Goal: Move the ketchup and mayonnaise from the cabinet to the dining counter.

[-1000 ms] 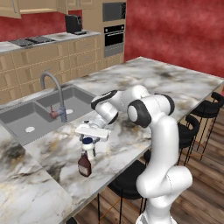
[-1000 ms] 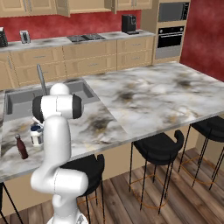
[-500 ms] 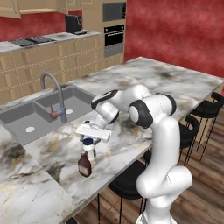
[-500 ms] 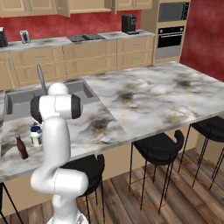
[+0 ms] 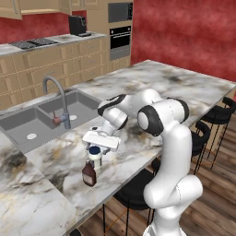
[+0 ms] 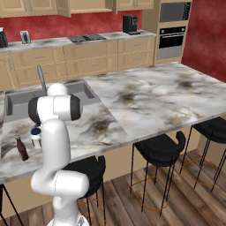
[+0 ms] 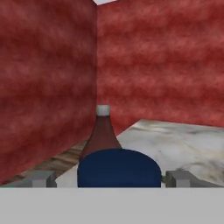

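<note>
on the dining counter (image 5: 184, 99), mayonnaise (image 5: 95, 155) beside ketchup (image 5: 89, 173).

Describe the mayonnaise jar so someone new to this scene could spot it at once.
On the marble dining counter, go to the near edge in front of the sink, under the gripper. The mayonnaise stands there beside the ketchup: a white jar with a round dark blue lid, not a dark red-brown narrow-necked bottle.

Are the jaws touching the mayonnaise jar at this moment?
Apart. In the hand view, the fingertips stand clear on both sides of the mayonnaise lid, with a visible gap each side.
</note>
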{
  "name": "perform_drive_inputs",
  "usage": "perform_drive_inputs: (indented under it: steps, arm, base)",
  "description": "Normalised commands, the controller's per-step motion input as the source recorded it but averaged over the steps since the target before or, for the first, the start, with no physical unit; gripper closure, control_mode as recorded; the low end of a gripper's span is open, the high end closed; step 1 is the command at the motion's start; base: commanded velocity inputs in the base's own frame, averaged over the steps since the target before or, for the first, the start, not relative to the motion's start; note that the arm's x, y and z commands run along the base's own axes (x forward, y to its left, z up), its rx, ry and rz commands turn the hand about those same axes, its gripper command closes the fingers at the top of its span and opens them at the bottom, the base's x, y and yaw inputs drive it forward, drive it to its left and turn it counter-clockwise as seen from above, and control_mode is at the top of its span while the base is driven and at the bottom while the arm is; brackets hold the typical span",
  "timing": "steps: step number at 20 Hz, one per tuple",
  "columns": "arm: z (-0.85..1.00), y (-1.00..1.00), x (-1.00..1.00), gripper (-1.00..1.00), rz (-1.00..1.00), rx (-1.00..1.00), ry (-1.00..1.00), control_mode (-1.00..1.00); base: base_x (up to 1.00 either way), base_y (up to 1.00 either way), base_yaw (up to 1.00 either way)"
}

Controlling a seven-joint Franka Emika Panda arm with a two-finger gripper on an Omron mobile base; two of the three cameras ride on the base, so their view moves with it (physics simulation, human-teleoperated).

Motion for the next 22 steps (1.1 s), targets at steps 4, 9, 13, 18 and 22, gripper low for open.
perform_drive_inputs:
  steps: [4,9,13,18,22]
  arm:
    - [0.00,-0.03,-0.02,-1.00,0.00,0.00,-0.08,-1.00]
    - [0.01,0.00,0.00,-1.00,0.00,0.00,-0.06,-1.00]
    - [0.08,0.00,-0.01,-1.00,0.00,0.00,-0.05,-1.00]
    - [0.17,-0.03,-0.10,-1.00,0.00,0.00,-0.01,-1.00]
    - [0.18,-0.04,-0.09,-1.00,0.00,0.00,0.00,-1.00]
  base:
    - [0.00,0.00,0.00]
    - [0.00,0.00,0.00]
    - [0.00,0.00,0.00]
    - [0.00,0.00,0.00]
    - [0.00,0.00,0.00]
